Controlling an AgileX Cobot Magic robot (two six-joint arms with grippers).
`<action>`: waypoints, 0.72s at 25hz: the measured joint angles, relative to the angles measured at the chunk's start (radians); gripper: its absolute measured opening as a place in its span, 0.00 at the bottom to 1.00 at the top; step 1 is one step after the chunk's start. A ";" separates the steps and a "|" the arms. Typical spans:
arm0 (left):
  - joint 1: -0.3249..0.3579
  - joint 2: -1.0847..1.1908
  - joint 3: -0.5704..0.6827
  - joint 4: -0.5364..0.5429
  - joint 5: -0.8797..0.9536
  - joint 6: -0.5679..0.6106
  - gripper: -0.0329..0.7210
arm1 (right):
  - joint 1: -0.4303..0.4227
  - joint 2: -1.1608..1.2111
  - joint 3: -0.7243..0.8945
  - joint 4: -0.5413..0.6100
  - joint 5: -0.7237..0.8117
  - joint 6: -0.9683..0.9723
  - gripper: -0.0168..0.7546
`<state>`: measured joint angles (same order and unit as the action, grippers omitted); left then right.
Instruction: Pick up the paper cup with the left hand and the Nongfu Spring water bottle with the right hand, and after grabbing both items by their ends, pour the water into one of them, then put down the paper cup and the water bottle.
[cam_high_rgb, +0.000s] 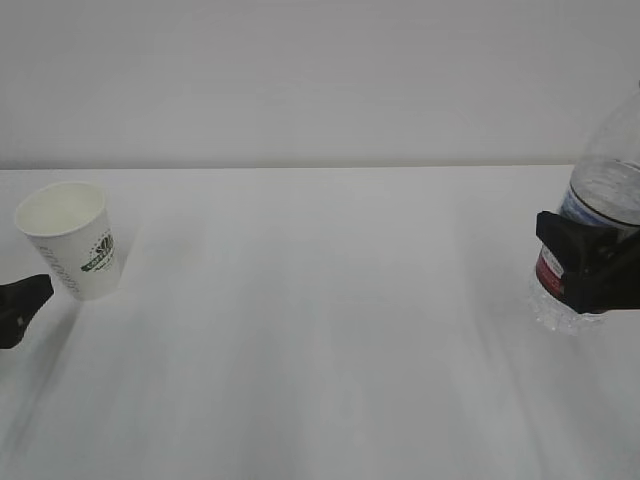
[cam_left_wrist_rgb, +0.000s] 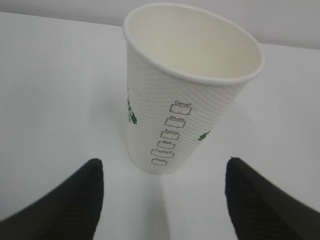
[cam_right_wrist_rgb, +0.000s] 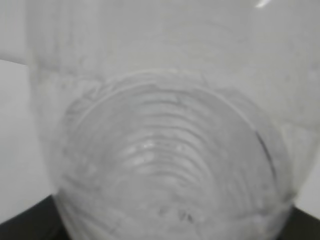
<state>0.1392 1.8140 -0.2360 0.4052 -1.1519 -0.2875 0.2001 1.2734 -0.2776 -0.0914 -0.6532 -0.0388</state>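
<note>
On my feed the paper cup reads white with a dark green round logo; up close its wall is finely dimpled, with small outlined checkboxes in grey. The Nongfu Spring water bottle is clear, ribbed, with a red-and-white label. Both end effectors, left and right, are black. The counter is plain white.

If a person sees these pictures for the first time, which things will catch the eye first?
First, the white paper cup with its green logo, standing alone at the table's far left, the left hand open just in front of it. Then the clear water bottle at the right edge, with the right hand clamped around its lower part.
</note>
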 joint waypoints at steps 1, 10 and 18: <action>0.000 0.000 0.000 0.002 0.000 0.000 0.77 | 0.000 0.000 0.000 0.000 0.000 0.000 0.63; 0.000 0.000 0.000 0.085 0.000 0.201 0.71 | 0.000 0.000 0.000 0.000 0.000 0.000 0.63; 0.000 0.000 0.000 0.085 0.000 0.215 0.78 | 0.000 0.000 0.000 0.000 0.000 0.000 0.63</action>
<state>0.1392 1.8140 -0.2360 0.4901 -1.1519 -0.0727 0.2001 1.2734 -0.2776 -0.0914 -0.6532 -0.0388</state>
